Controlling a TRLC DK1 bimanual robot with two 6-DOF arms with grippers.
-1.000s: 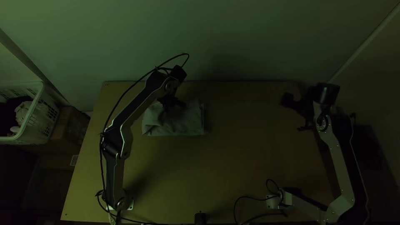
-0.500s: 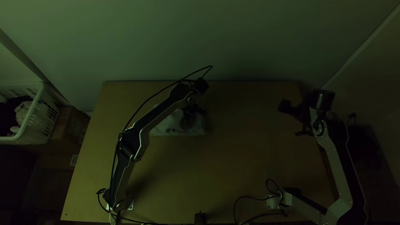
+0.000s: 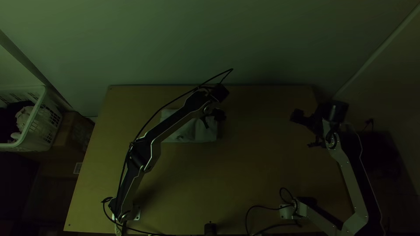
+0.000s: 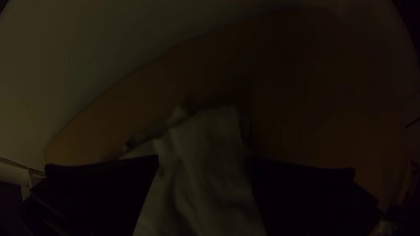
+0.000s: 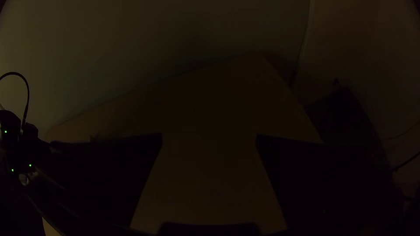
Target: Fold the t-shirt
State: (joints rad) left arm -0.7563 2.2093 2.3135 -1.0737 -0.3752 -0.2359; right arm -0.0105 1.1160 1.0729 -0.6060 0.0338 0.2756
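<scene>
While the left end effector point(image 3: 213, 119) hangs over the right-hand end of the shirt point(image 3: 192, 133), its two fingers stand wide apart with cloth showing between them; whether they touch it, I cannot tell. The right end effector point(image 3: 305, 130), also spread, is well apart from the shirt, near the right side of the table point(image 3: 245, 183). Folded into a rough, wrinkled rectangle, the shirt lies left of centre, towards the far edge. Beyond the table's left side stands a white basket point(image 3: 38, 114) holding clothes point(image 3: 24, 117).

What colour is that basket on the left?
The basket looks white, best seen in the top view.
</scene>
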